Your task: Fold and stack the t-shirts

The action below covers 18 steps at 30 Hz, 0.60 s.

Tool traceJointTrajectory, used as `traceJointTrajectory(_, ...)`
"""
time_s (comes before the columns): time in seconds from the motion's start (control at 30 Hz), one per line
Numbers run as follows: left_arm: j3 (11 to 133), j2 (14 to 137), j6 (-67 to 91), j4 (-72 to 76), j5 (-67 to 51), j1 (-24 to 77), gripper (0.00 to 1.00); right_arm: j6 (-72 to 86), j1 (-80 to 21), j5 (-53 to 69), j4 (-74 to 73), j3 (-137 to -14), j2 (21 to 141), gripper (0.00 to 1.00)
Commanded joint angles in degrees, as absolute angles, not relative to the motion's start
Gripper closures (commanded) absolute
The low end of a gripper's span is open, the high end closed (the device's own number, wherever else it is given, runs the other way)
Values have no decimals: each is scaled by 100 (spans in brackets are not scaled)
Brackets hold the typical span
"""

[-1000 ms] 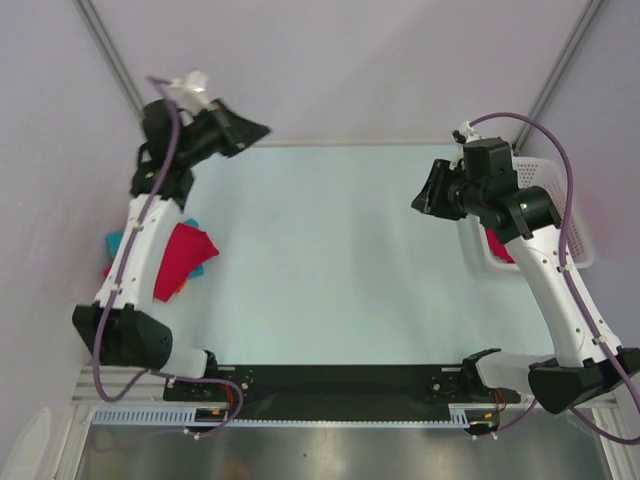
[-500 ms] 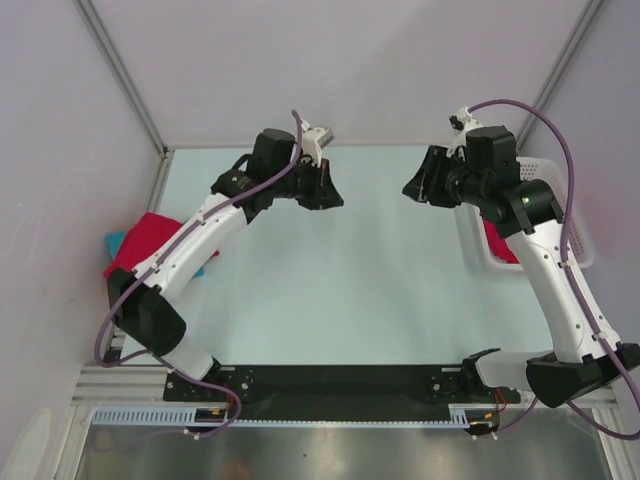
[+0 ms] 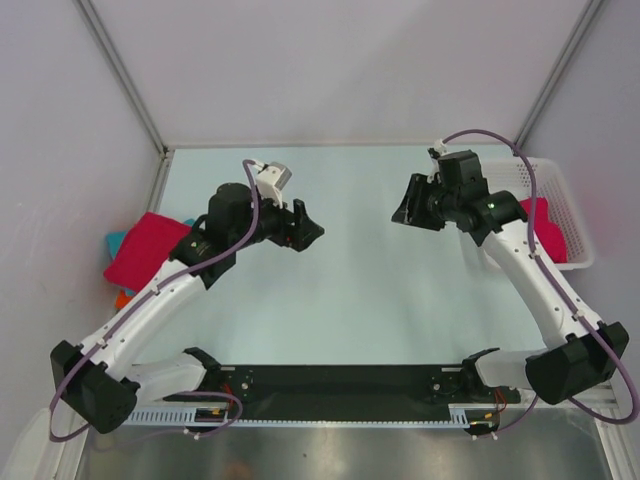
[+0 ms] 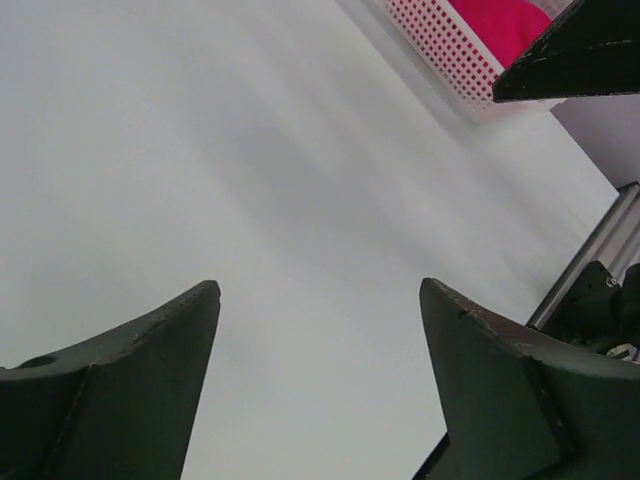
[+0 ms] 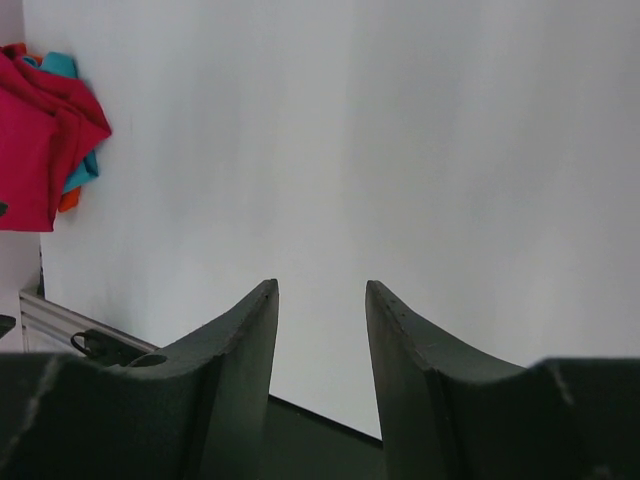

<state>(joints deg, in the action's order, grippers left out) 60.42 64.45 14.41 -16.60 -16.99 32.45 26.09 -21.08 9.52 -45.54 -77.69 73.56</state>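
Observation:
A stack of folded t-shirts point(image 3: 142, 248) lies at the table's left edge, crimson on top, with teal point(image 3: 115, 241) and orange point(image 3: 121, 298) edges showing beneath. The right wrist view has the same stack point(image 5: 40, 130) at its upper left. Another crimson t-shirt point(image 3: 541, 224) lies in the white mesh basket point(image 3: 556, 190) on the right; the left wrist view shows that t-shirt point(image 4: 505, 20) too. My left gripper point(image 3: 303, 229) point(image 4: 319, 285) hangs open and empty over mid-table. My right gripper point(image 3: 407, 205) point(image 5: 321, 284) faces it, open and empty.
The basket point(image 4: 445, 45) stands against the right edge, behind my right arm. A dark part of the right gripper point(image 4: 585, 50) crosses the left wrist view's top right corner. Grey walls and metal posts point(image 3: 125, 80) close in the back.
My left arm has swung from the back left corner over the stack out to mid-table, and its jaws have opened. My right gripper has shifted slightly left and lower, uncovering the basket.

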Motion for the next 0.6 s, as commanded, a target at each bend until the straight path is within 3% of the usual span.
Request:
traceJointTrajectory(0.0, 5775, 6109, 1441, -1240, -1082, 3226, 8, 2549, -2276, 616, -4534, -8200, 7576, 54)
traceJointTrajectory(0.1, 5835, 6038, 1406, -1195, -976, 3226, 0, 2549, -2285, 510, -4658, -8262, 7638, 53)
traceJointTrajectory(0.37, 5705, 6056, 1695, -1135, -1247, 2963, 0, 2532, -2294, 325, -4667, -8279, 7568, 45)
traceJointTrajectory(0.47, 5371, 6134, 2389, -741, -2798, 2200, 0, 2522, -2198, 894, -4334, -8104, 7532, 41)
traceJointTrajectory(0.53, 5212, 6275, 2987, -624, -3364, 1577, 0, 2444, -2345, 285, -4507, -8243, 7672, 47)
traceJointTrajectory(0.57, 5264, 6275, 3040, -702, -3540, 1451, 0, 2322, -2477, -754, -4979, -8453, 7943, 47)
